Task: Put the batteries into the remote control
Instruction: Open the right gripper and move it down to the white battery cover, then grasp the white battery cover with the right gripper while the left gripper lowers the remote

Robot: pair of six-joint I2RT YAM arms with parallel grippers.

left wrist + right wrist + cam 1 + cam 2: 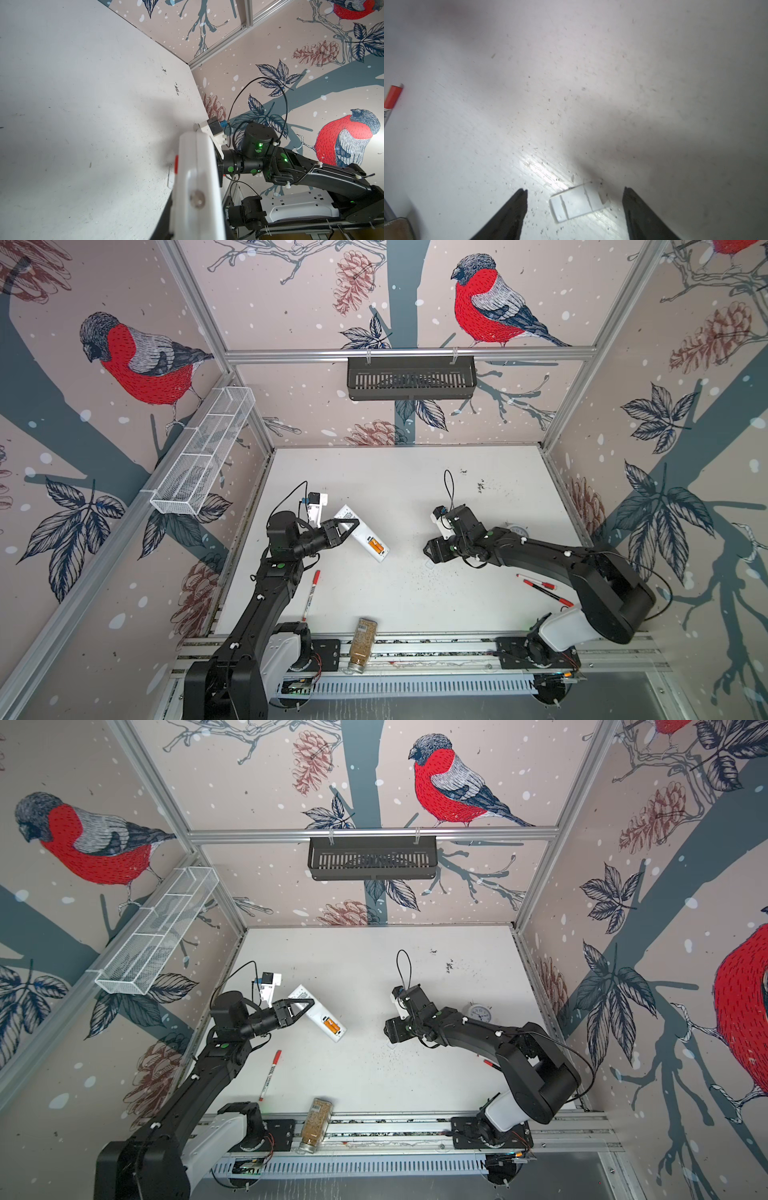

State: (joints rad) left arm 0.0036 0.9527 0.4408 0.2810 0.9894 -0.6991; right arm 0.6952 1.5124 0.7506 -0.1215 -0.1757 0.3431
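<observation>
My left gripper (348,526) is shut on the remote control (360,534), a slim white bar held tilted above the table with its opened back facing up. Orange batteries (375,548) lie in its open compartment near the free end; both top views show them (329,1026). The left wrist view has the remote (197,176) up close and blurred. My right gripper (574,189) hangs open just over the table. Between its fingers lies a small white battery cover (579,204), touching neither. In a top view this gripper (429,559) is to the right of the remote.
A red-capped pen (311,595) lies front left and more pens (540,585) lie under the right arm. A jar of grains (363,643) rests on the front rail. A white alarm clock (478,1013) stands behind the right arm. Baskets hang on the back and left walls.
</observation>
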